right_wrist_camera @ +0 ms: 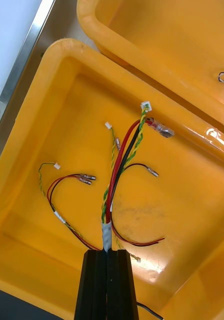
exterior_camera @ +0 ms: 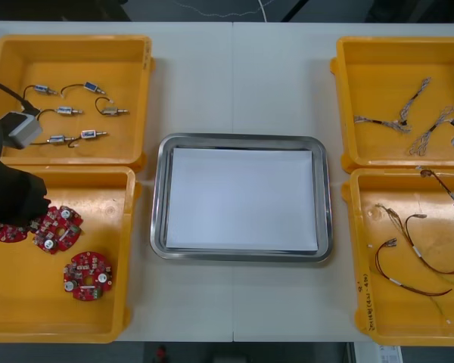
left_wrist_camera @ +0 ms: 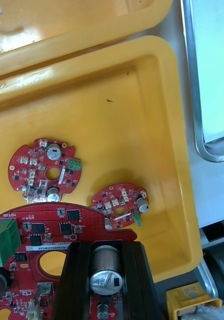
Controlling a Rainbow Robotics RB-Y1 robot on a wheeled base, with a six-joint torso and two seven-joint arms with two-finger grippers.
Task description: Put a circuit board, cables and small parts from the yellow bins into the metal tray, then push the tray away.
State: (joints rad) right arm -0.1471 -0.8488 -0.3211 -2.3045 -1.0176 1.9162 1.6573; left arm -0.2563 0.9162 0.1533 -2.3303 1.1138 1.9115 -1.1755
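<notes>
L gripper (left_wrist_camera: 106,250), 9 o'clock of tray (exterior_camera: 242,140), pinches board (left_wrist_camera: 47,235) by 1 capacitor (left_wrist_camera: 106,280): may pivot out. R gripper (right_wrist_camera: 108,257), 3 o'clock, clamps cable (right_wrist_camera: 119,165): may snag.

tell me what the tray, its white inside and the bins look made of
Metal tray: likely stainless steel, polished; its rim mirrors light.
White inside: matte, flat, probably paper or a plastic sheet; cannot tell which.
Yellow bins: moulded plastic, semi-gloss, with rounded corners and soft highlights.
</notes>
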